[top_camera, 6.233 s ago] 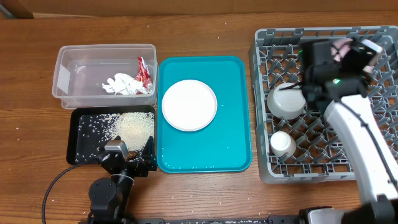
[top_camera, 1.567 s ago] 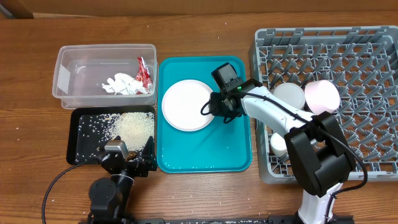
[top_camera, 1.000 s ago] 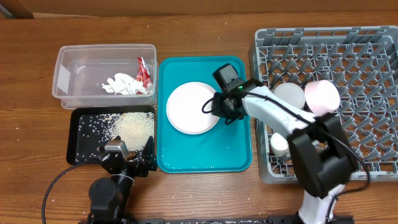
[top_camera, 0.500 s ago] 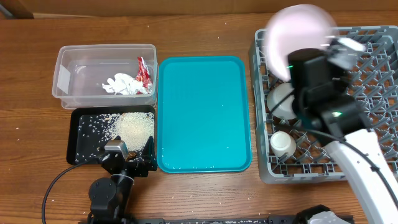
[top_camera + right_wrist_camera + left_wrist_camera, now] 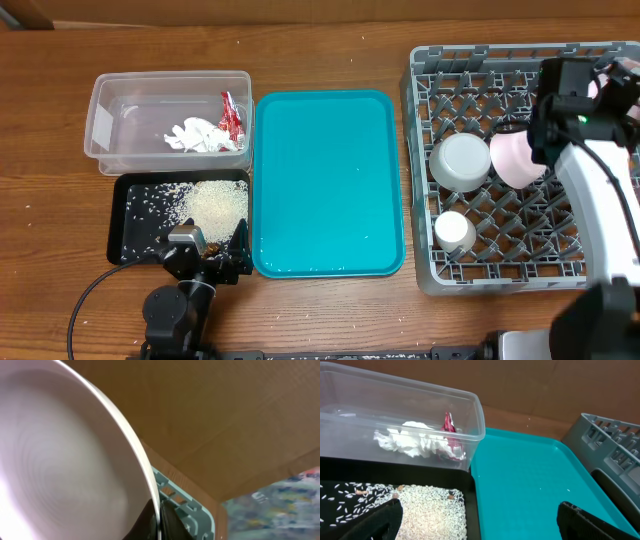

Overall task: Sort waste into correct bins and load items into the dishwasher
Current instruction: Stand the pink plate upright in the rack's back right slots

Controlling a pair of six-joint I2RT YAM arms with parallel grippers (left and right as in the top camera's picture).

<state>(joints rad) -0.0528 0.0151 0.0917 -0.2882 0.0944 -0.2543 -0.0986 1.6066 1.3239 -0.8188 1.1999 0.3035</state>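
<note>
Clamping pink plate (image 5: 65, 460) at rim, right fingers (image 5: 170, 522) above dish rack (image 5: 480, 80); left fingers (image 5: 375, 520) wide apart, empty.

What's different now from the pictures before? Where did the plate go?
The right gripper grabbed the pale pink plate by its rim. It lifted the plate off the teal tray and carried it right, over the dish rack. Before that it left a pink bowl in the rack. The tissue, wrapper, rice, white bowl and cup stayed put.
</note>
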